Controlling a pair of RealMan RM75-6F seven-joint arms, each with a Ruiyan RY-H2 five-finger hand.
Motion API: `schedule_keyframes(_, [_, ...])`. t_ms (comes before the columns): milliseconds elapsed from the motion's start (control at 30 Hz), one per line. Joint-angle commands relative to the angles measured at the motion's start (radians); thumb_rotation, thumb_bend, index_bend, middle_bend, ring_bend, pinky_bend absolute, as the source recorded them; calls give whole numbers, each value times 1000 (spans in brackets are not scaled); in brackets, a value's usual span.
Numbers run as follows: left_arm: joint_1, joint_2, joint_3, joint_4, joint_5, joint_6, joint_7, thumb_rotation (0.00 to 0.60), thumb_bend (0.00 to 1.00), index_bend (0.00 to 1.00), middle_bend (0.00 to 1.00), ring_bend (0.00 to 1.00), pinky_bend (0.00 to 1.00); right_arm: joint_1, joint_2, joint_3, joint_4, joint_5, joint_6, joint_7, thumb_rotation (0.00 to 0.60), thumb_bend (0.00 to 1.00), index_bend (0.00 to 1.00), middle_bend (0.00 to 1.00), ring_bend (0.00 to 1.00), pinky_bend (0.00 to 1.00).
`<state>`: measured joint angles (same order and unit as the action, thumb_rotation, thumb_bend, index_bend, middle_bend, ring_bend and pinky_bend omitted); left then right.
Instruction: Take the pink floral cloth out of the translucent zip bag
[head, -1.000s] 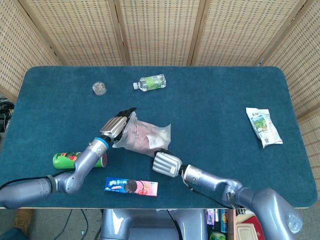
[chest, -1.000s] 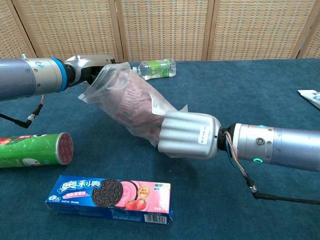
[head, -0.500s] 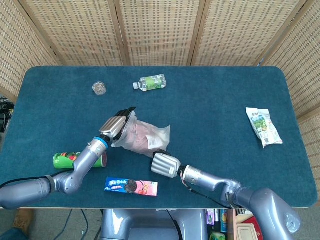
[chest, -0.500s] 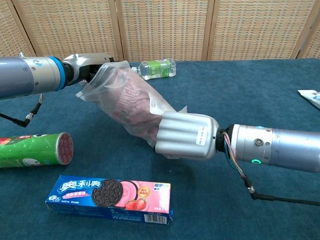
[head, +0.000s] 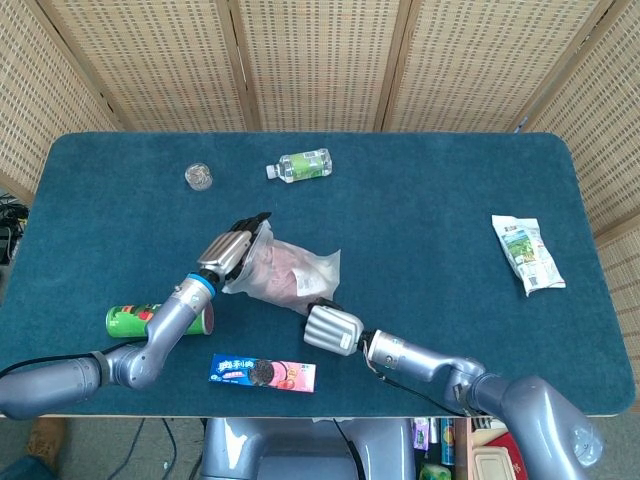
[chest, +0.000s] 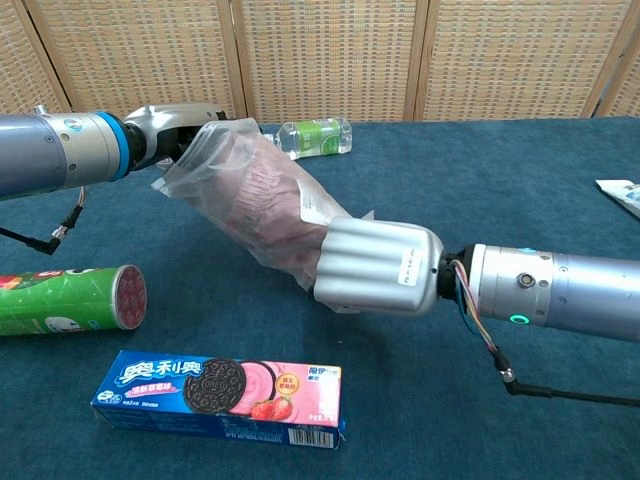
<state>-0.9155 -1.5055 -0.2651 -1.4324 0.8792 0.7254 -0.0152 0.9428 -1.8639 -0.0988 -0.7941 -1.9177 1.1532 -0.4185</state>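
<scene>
The translucent zip bag (head: 287, 269) (chest: 262, 195) is lifted off the blue table, stretched between both hands. The pink floral cloth (chest: 268, 205) (head: 284, 270) shows through the plastic, bundled inside. My left hand (head: 229, 251) (chest: 170, 130) grips the bag's upper left end. My right hand (head: 331, 329) (chest: 378, 268) has its fingers curled around the bag's lower right end, and its back hides that end in the chest view. Whether the bag's mouth stands open is not visible.
A green chip can (head: 150, 319) (chest: 68, 298) lies left of the bag. A blue and pink cookie box (head: 262, 373) (chest: 222, 393) lies near the front edge. A green-labelled water bottle (head: 303, 165) (chest: 314, 137) and a small jar (head: 199, 177) sit at the back. A snack packet (head: 527, 254) lies far right.
The bag and both hands have barely shifted; the bag's upper end sits slightly higher and the right hand has edged a little to the right.
</scene>
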Motion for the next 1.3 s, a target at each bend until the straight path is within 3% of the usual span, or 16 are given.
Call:
schedule_keyframes(33, [3, 1, -2, 2, 5, 4, -5, 600, 538, 668, 0, 0, 0, 0, 5, -4, -2, -4, 5, -2, 600, 739, 863, 819, 716, 905])
schedule_keyframes(633, [55, 92, -35, 8, 33, 26, -81, 600, 538, 668, 0, 0, 0, -37, 134, -35, -59, -6, 16, -53, 600, 795, 882, 840, 728, 914])
schedule_keyframes(833, [86, 175, -54, 26, 39, 35, -114, 600, 538, 668, 0, 0, 0, -56, 201, -28, -67, 11, 23, -64, 600, 795, 882, 841, 728, 914])
schedule_keyframes(1033, [150, 314, -83, 61, 43, 50, -177, 600, 538, 668, 0, 0, 0, -79, 286, -9, -53, 45, 40, -54, 600, 798, 882, 841, 728, 914])
schedule_keyframes(1300, [197, 374, -79, 103, 67, 41, -234, 600, 538, 668, 0, 0, 0, -104, 339, 4, -36, 74, 52, -36, 600, 798, 882, 841, 729, 914])
